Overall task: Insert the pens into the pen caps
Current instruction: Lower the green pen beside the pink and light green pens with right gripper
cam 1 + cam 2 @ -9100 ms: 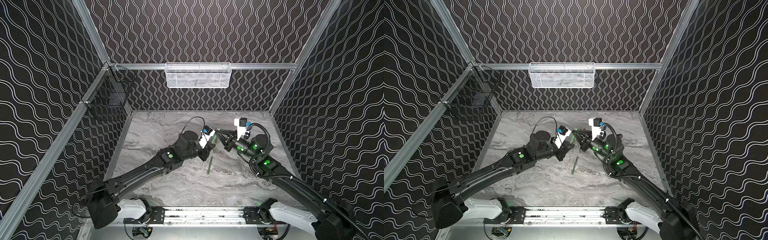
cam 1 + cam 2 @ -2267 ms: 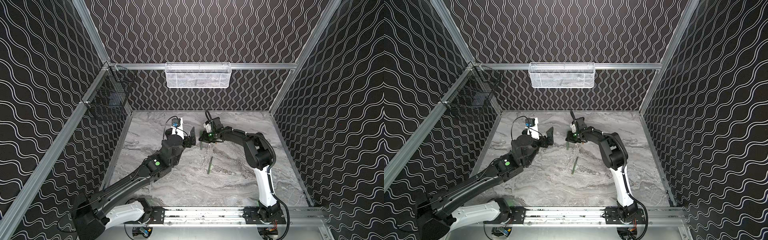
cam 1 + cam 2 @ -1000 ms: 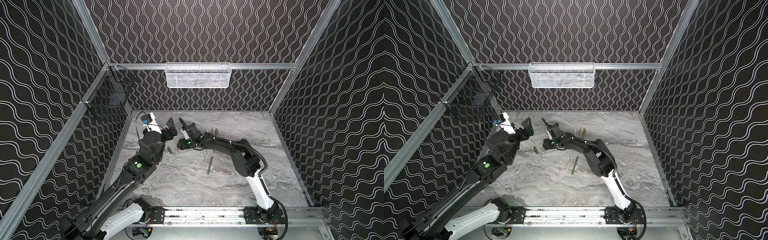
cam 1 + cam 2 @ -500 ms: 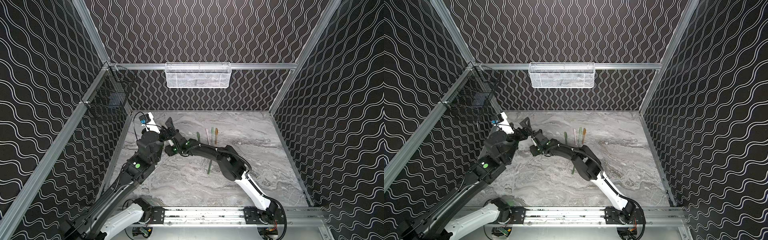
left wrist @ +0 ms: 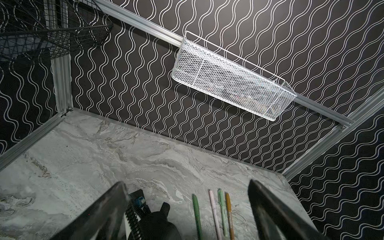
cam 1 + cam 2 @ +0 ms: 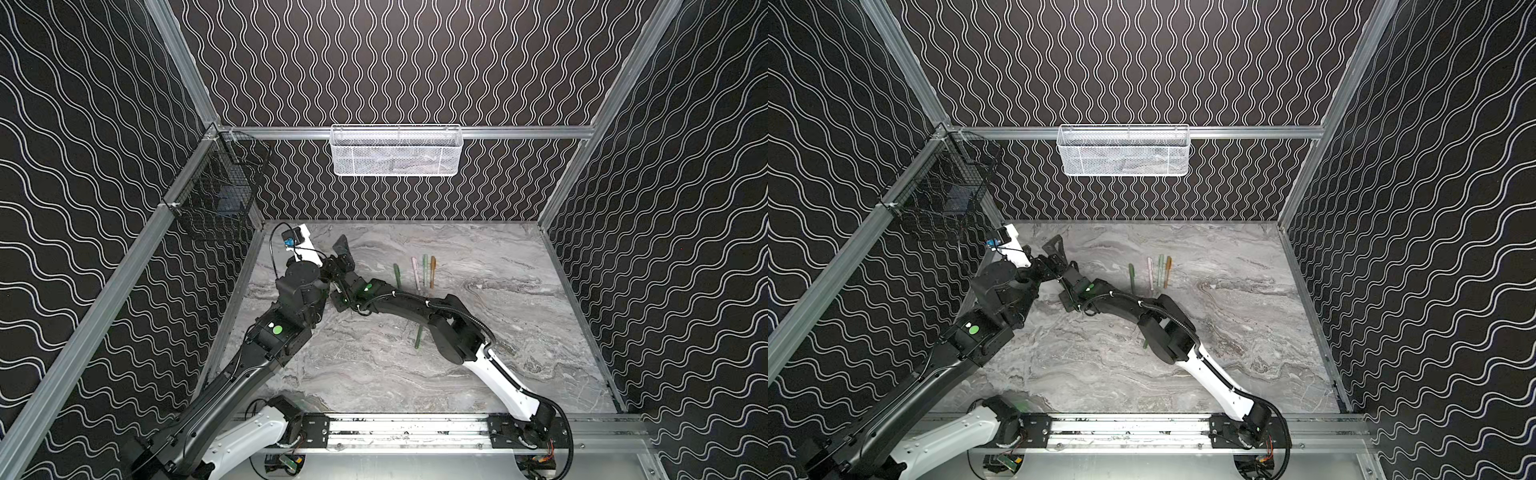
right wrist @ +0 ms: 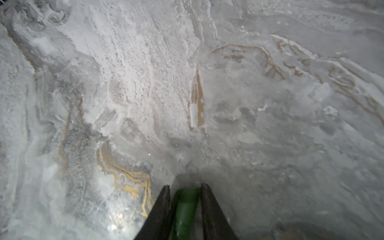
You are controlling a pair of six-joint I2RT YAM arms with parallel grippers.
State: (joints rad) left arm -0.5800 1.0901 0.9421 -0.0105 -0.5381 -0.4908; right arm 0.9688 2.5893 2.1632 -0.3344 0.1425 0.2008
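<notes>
Both top views have my right gripper reaching across to the left of the table, pointing down. In the right wrist view it is closing on a dark green pen cap, with a finger at each side, just above the marble. My left gripper hangs open and empty above that spot. A dark green pen, a pink one, a pale green one and an orange one lie side by side. A lone dark green pen lies partly under the right arm.
A white mesh basket hangs on the back wall and a black wire basket on the left wall. The marble tabletop is walled in on three sides. The two wrists sit close together near the left wall.
My right gripper has swung further left across the table, come down, and begun to close on the dark green cap. The left gripper has opened, risen a little and moved left.
</notes>
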